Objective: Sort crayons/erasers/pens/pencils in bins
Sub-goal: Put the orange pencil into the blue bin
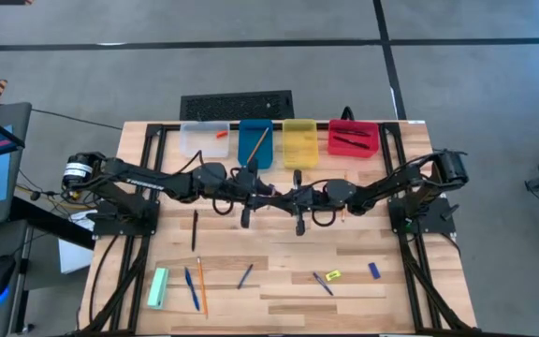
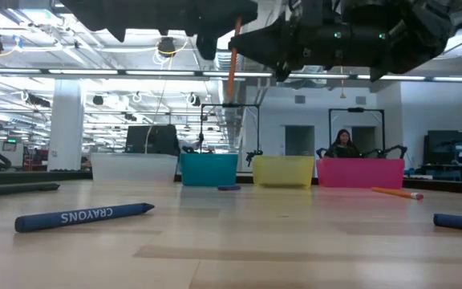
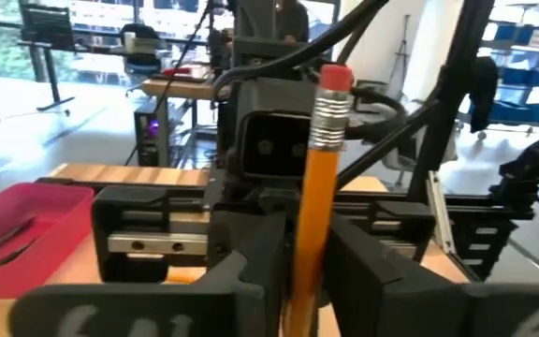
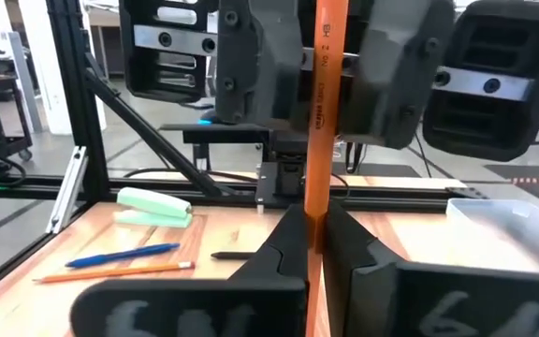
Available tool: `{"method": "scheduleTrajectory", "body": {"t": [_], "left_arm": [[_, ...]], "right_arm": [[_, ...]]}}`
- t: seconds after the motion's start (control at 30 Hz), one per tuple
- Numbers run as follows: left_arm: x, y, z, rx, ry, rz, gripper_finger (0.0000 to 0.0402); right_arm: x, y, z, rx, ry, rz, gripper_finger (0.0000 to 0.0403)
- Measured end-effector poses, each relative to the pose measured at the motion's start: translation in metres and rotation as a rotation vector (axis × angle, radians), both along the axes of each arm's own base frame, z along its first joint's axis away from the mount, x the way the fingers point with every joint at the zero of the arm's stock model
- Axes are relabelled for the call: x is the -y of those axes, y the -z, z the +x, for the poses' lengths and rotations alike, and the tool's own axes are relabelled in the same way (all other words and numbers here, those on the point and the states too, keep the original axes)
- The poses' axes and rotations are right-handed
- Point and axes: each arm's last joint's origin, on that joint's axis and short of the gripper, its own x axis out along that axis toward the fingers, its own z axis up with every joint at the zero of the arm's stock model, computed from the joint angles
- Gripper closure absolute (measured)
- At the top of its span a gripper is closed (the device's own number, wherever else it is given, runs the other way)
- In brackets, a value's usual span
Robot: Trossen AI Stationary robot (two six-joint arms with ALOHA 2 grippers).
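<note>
On the wooden table (image 1: 344, 290) both arms reached in toward the middle, in front of the row of four bins: clear (image 1: 204, 140), blue (image 1: 243, 154), yellow (image 1: 299, 145) and red (image 1: 352, 139). The step in hand looked like a handover in the air. The left gripper (image 3: 302, 234) and the right gripper (image 4: 314, 225) faced each other, each with the same pencil (image 3: 324, 159) standing upright between its fingers, well above the table, eraser end up. The right gripper's fingers were clamped on the shaft. Whether the left gripper's fingers pressed on it or only flanked it could not be told. To do the step well, one gripper would need a firm, square hold before the other let go, and the releasing gripper should back straight off so as not to twist or drag the pencil. The blue bin already held another pencil (image 1: 258, 142), so it seemed the likely target. The stick is about as long as a bin, so it would need tipping along the bin before release.
</note>
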Motion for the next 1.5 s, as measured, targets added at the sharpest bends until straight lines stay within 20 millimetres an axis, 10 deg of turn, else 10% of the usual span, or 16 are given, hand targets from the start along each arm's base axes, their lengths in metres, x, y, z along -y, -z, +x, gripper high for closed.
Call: {"method": "scheduleTrajectory", "body": {"t": [0.37,0.83,1.17,1.5], "left_arm": [[-0.005,-0.001,-0.001,0.004,-0.003,0.021,0.0372],[-0.012,-0.007,-0.006,0.014,0.015,0.031,0.0293],[-0.016,-0.005,-0.006,-0.008,0.030,0.065,0.0388],[-0.035,-0.008,-0.006,-0.026,-0.016,0.033,0.0392]], "right_arm": [[0.005,0.000,0.000,-0.005,0.017,0.006,0.0388],[0.006,-0.001,0.000,0.014,0.063,0.004,0.0388],[0.006,-0.002,0.000,0.016,0.061,0.003,0.0387],[0.007,0.002,0.000,-0.023,0.108,-0.001,0.0319]]}}
